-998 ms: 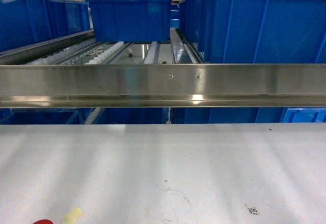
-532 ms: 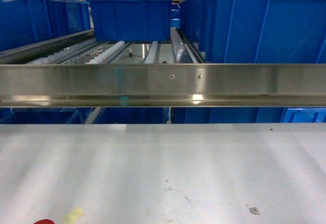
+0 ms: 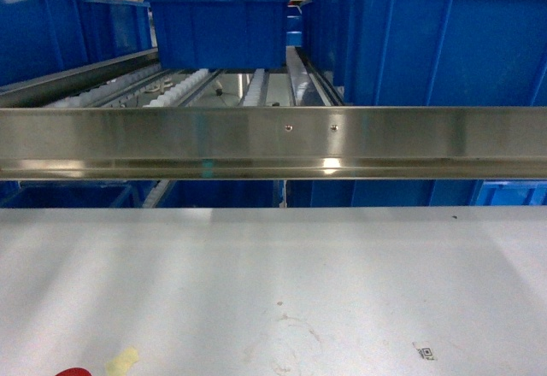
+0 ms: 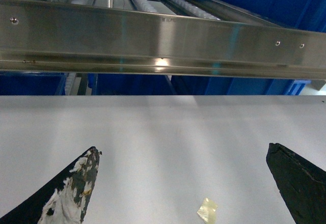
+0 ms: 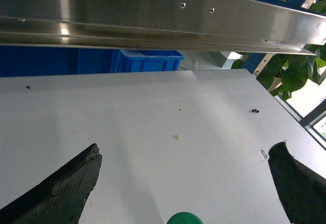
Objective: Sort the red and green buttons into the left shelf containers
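Blue bins [image 3: 427, 43] fill the top of the head frame behind a steel rail [image 3: 273, 141], above the white surface [image 3: 273, 282]. Nothing looks sorted yet; judging by this, picking comes next. Both tools, left tool [image 4: 183, 183] and right tool [image 5: 186, 183], are spread and empty. The green button [image 5: 184, 218] sits bottom centre between the right fingers; the red button [image 3: 73, 373] peeks at bottom left

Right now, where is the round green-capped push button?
The round green-capped push button shows only in the right wrist view, at the bottom edge on the white table, between the open jaws of the right gripper.
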Available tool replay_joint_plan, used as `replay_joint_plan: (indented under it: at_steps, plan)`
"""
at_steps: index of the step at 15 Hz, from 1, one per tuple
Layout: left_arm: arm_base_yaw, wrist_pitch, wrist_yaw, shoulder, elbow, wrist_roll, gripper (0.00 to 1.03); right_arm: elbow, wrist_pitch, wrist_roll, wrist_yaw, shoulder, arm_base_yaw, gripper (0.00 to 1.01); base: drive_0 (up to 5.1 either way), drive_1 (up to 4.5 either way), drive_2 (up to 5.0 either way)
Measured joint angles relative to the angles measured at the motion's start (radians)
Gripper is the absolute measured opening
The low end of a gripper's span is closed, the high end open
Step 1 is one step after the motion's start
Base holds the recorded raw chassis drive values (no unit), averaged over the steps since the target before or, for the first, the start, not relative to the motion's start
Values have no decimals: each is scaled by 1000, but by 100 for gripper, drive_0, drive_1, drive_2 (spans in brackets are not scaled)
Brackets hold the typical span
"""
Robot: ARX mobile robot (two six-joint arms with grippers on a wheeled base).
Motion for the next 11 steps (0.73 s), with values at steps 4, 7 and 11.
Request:
replay_joint_plan:
  at_steps: [4,7,11]
  plan:
    - [0,0,0,0,0,0,98,17,4,3,11,62,-9,98,0,0,0]
    - [0,0,0,0,0,0,98,38,-5,5,18,183,-67,98,0,0,0]
    - [0,0,0,0,0,0,98,50,-3,17,10,213,-99,98,0,0,0]
